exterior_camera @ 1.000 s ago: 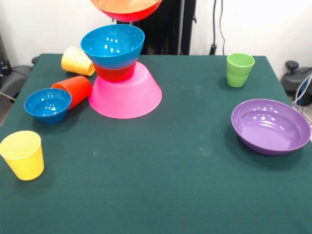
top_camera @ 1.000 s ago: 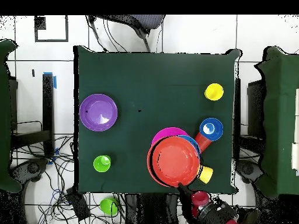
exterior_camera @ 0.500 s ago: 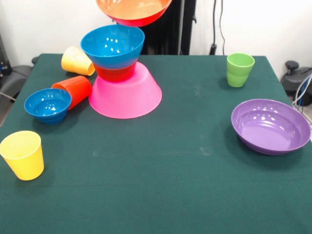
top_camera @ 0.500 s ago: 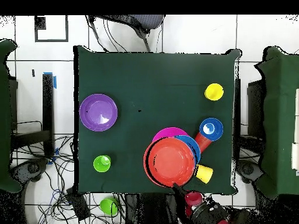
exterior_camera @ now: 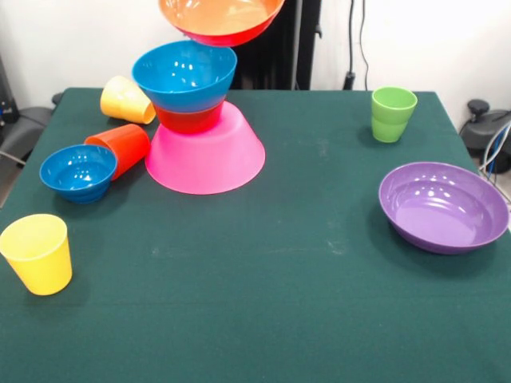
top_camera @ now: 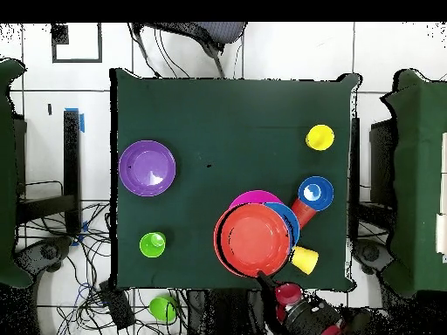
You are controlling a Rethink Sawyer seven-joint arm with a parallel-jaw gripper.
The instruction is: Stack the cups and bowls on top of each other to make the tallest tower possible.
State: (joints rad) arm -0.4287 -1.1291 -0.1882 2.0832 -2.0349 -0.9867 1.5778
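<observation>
Step in hand: the wide shallow orange bowl (exterior_camera: 221, 19) is held in the air just above the tower (exterior_camera: 200, 128) — large pink bowl (exterior_camera: 205, 155) upside down on the bench (exterior_camera: 279, 263) as base, small orange bowl (exterior_camera: 188, 120) on it, medium blue bowl (exterior_camera: 185, 74) upright on top. In the overhead view the carried bowl is seen covering most of the stack, with the gripper (top_camera: 264, 281) at its rim on the robot's side; how far the fingers are open cannot be told, though a rim grip is presumed since the bowl hangs clear. Next move calls for centring over the blue bowl, then a straight, slow descent before release — an off-centre set-down is judged likely to tip the stack.
</observation>
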